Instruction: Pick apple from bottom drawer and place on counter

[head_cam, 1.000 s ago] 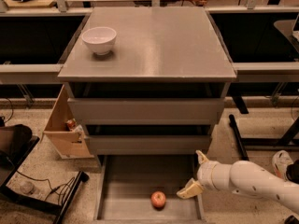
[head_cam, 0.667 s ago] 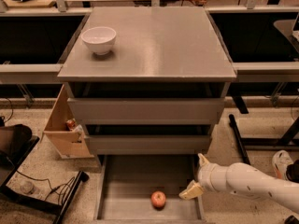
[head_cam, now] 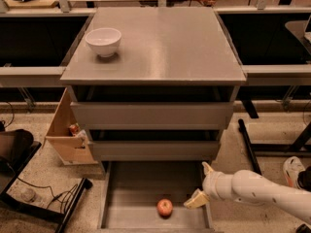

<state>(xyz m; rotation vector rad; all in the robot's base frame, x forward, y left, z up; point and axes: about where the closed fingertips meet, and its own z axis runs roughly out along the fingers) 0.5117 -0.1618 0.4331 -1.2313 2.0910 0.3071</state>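
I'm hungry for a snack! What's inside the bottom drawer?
One red apple lies on the bottom drawer's floor. The gripper, fingers open, hovers at its right wall, apart from the apple. The drawer's back, under the drawers above, is hidden.

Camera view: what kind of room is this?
Probably a robot lab or workshop: a grey drawer cabinet, workbenches around it, floor cables, and the end effector open over the bottom drawer, beside the apple.

Counter (head_cam: 165, 47) carries 1 bowl (head_cam: 103, 41); hand (head_cam: 201, 184) at bottom drawer (head_cam: 141, 183).
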